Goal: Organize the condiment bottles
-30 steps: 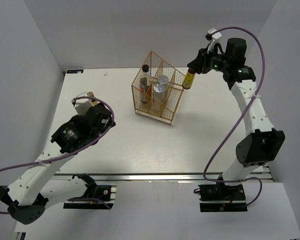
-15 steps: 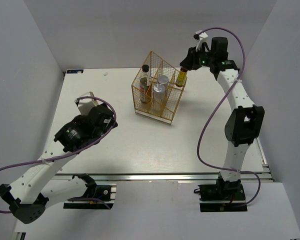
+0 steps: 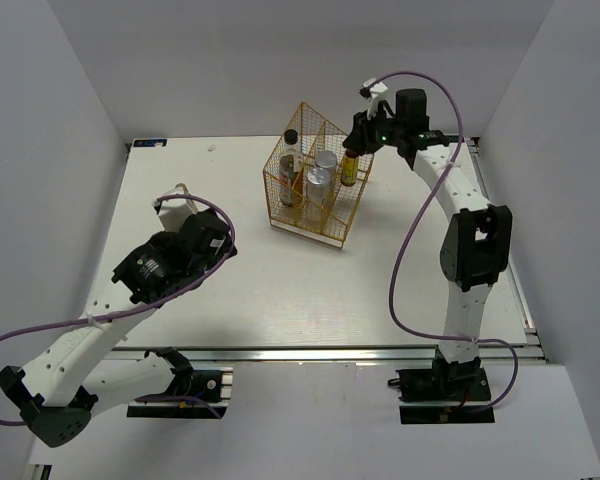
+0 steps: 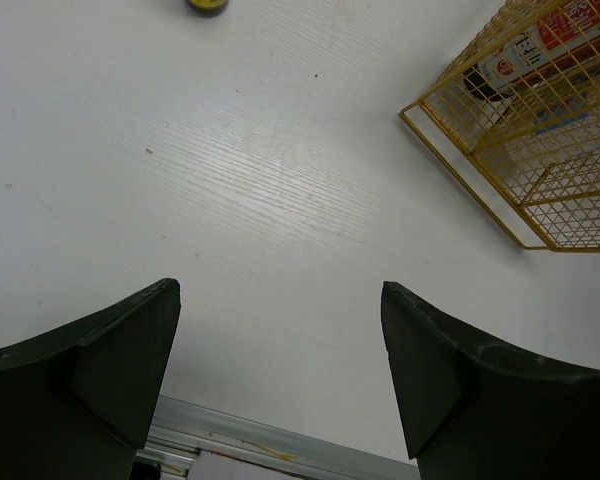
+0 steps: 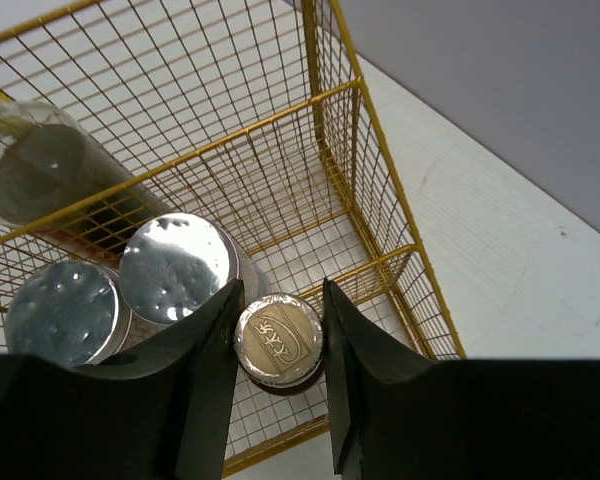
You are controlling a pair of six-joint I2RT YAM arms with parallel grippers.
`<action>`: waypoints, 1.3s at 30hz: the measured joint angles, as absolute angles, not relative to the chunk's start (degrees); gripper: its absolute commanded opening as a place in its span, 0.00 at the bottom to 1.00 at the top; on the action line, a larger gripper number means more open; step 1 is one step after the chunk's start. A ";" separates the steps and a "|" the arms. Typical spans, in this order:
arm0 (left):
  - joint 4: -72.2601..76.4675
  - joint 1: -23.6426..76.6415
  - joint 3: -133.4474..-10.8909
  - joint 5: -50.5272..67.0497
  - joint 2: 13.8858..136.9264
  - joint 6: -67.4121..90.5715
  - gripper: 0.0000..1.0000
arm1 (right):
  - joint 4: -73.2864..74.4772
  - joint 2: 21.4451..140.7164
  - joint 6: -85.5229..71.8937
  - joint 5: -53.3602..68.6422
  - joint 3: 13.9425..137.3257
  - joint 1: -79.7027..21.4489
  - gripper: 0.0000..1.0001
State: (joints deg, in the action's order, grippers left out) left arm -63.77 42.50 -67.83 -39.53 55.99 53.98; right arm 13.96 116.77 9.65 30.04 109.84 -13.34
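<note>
Yellow bottle (image 3: 349,170) hangs over my gold basket (image 3: 276,185), clamped at its cap by the right gripper (image 5: 280,320). My left gripper (image 4: 278,295) hovers spread wide above the table (image 4: 230,200).

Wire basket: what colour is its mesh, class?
Golden yellow; the wire basket shows best in the right wrist view.

The top view looks down over the whole table (image 3: 280,290). Both wrist views look down closely; all share the basket (image 3: 278,185) (image 4: 520,150) (image 5: 280,170).

We count one basket (image 3: 280,200), two silver-topped bottles (image 3: 326,160), one dark bottle (image 3: 289,165) and two yellow bottles (image 3: 350,170), the second barely showing.
</note>
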 measured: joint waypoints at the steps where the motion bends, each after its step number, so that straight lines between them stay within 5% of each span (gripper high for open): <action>1: -63.70 42.50 -67.70 -39.48 56.01 53.98 0.91 | 13.91 116.77 9.96 29.71 108.95 -13.69 0.00; 6: -63.31 42.50 -67.00 -39.09 56.18 54.00 0.91 | 13.30 116.77 11.62 28.01 104.55 -14.70 0.00; 9: -63.13 42.50 -67.00 -38.98 56.21 53.98 0.91 | 12.93 116.77 12.32 27.22 102.41 -14.92 0.11; 16: -62.46 42.48 -66.72 -38.96 56.31 53.89 0.92 | 9.87 115.57 12.73 26.85 98.61 -15.03 0.57; 22: -61.17 42.48 -66.67 -39.03 58.19 52.88 0.95 | 8.93 113.47 13.28 26.94 96.77 -15.03 0.73; 32: -59.07 38.04 -68.40 -37.76 65.06 48.93 0.95 | 9.67 105.14 13.04 28.71 96.53 -14.17 0.75; 35: -58.30 34.06 -69.30 -36.14 65.73 46.96 0.85 | 10.90 100.66 12.23 31.03 96.53 -12.29 0.71; 39: -58.04 27.46 -71.44 -32.91 69.41 43.88 0.66 | 13.63 94.54 11.77 34.24 96.53 -9.06 0.16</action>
State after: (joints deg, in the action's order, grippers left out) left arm -58.04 27.46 -71.44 -32.91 69.41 43.88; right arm 13.63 94.54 11.77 34.24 96.53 -9.06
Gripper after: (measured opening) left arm 0.729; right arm 0.360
